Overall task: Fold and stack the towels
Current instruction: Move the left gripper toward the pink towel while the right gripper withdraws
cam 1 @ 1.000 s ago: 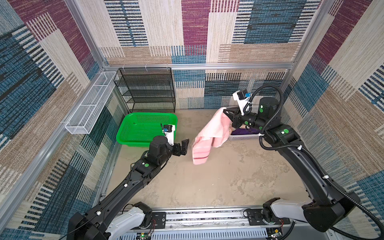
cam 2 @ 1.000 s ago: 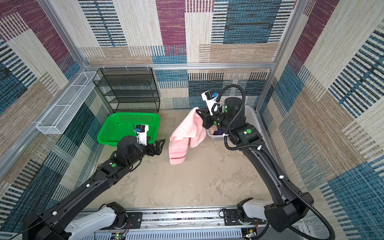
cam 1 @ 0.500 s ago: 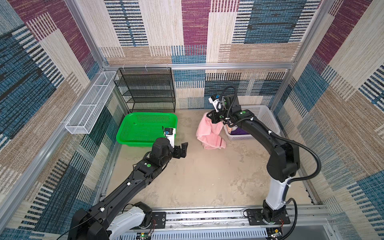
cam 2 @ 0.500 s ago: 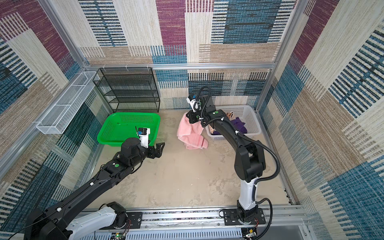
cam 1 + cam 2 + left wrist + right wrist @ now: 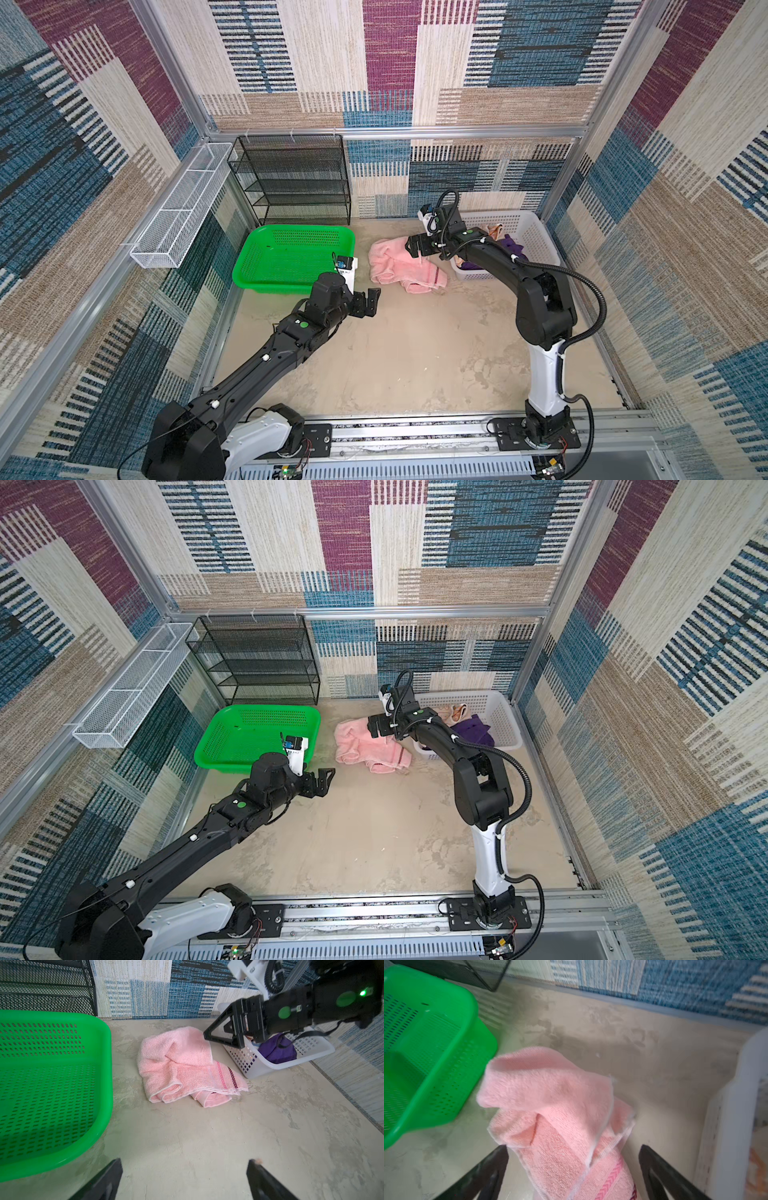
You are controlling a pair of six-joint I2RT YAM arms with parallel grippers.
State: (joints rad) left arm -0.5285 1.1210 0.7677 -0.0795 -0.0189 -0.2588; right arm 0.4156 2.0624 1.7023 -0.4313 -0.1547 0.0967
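Note:
A pink towel (image 5: pixel 399 266) (image 5: pixel 365 750) lies crumpled on the table between the green and white baskets, its striped hem showing in the left wrist view (image 5: pixel 182 1066). My right gripper (image 5: pixel 412 248) (image 5: pixel 374 728) hovers open over the towel's back right part. In its wrist view the towel (image 5: pixel 550 1105) sits between the spread fingers (image 5: pixel 573 1147), not clamped. A dark purple towel (image 5: pixel 513 249) (image 5: pixel 473 729) (image 5: pixel 276 1049) and an orange and cream towel (image 5: pixel 494 230) (image 5: pixel 455 712) lie in the white basket. My left gripper (image 5: pixel 368 301) (image 5: pixel 324 777) (image 5: pixel 185 1160) is open and empty, in front of the pink towel.
The green basket (image 5: pixel 239 274) (image 5: pixel 208 750) stands at the back left, the white basket (image 5: pixel 536 237) (image 5: pixel 498 712) at the back right. A black wire rack (image 5: pixel 291 183) stands against the back wall. A white wire tray (image 5: pixel 178 208) hangs on the left wall.
My right gripper came down and leftward with the hanging pink towel, then opened and let it drop onto the table. The left gripper shifted slightly.

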